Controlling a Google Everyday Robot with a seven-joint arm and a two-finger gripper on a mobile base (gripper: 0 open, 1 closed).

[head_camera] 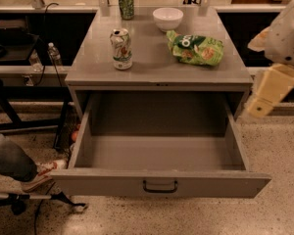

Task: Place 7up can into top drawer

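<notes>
The 7up can stands upright on the left part of the grey cabinet top, whitish-silver with green and red markings. The top drawer is pulled wide open below it, and nothing shows inside. Its dark bar handle sits at the middle of the front panel. My gripper, with cream fingers, hangs at the right edge of the view, beside the cabinet's right front corner and well right of the can. It holds nothing that I can see.
A darker green can stands at the back of the top. A white bowl and a green snack bag lie to the right of the 7up can. A person's shoe and cables lie on the floor at left.
</notes>
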